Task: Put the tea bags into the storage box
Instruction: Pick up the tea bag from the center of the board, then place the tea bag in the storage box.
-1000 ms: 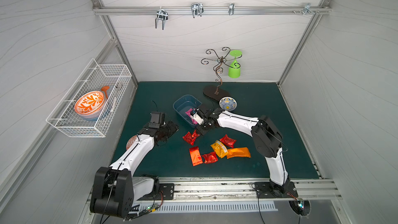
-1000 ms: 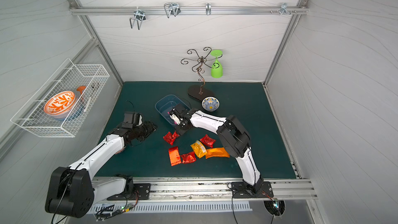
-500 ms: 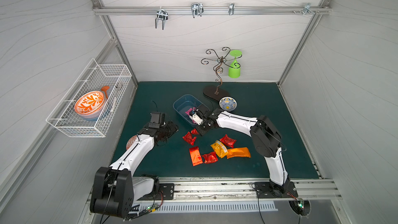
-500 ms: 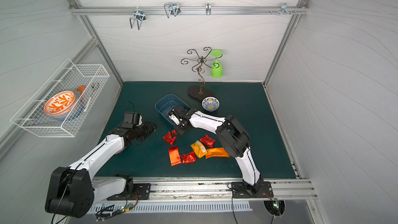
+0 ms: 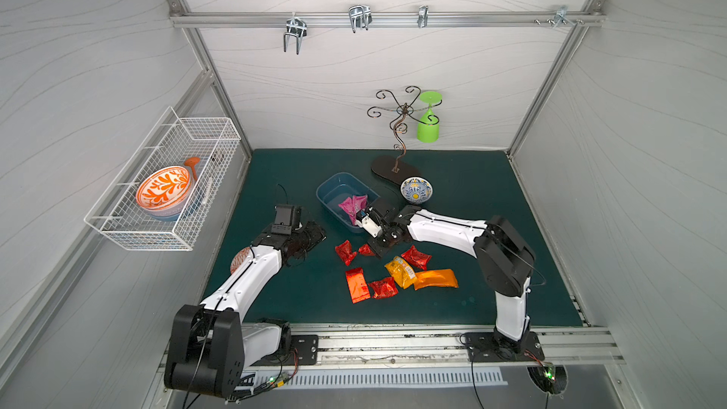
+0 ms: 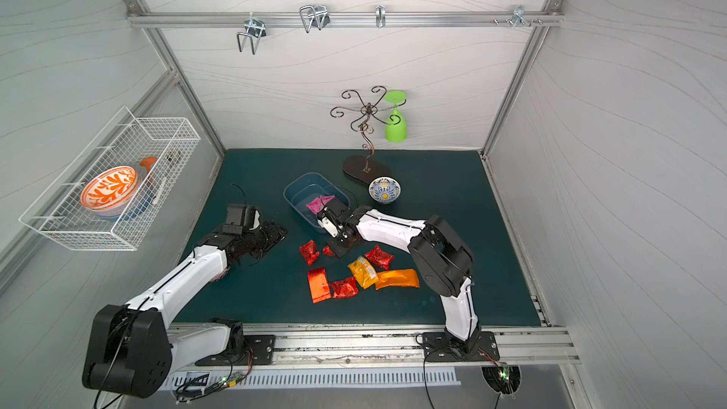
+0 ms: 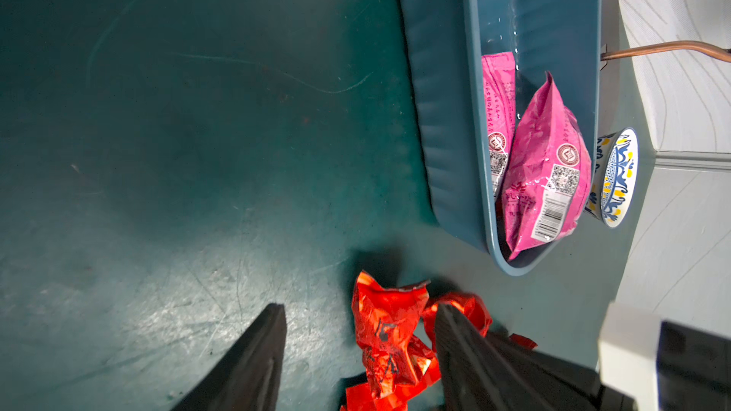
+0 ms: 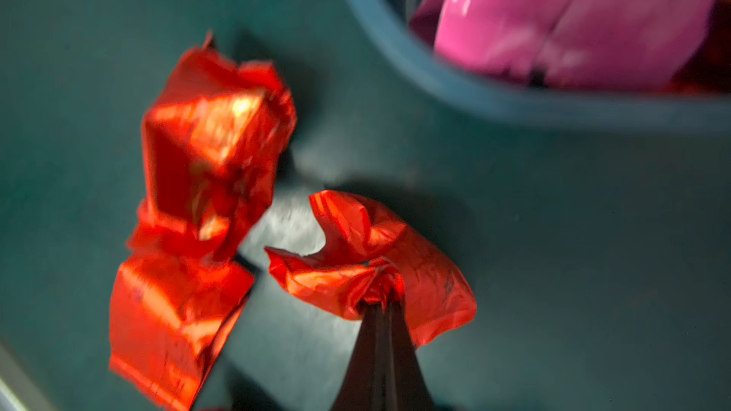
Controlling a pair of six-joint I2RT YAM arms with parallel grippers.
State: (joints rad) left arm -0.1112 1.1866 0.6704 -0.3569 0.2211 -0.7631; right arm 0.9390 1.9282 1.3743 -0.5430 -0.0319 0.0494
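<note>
Shift: right pincer [image 8: 380, 304] off storage box [image 5: 337, 190], now clamped on red tea bag [image 8: 429, 270]; left pincer [image 7: 359, 307] unchanged, wide.

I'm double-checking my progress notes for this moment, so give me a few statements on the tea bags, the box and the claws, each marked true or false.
1. Two pink tea bags lie in the storage box. True.
2. The right claw is open and empty. False: it is shut on a small red tea bag near the box.
3. The left claw grips a tea bag. False: it is open and holds nothing.
4. A yellow tea bag lies on the mat, outside the box. True.
5. A green glass hangs upside down from the stand. True.
</note>
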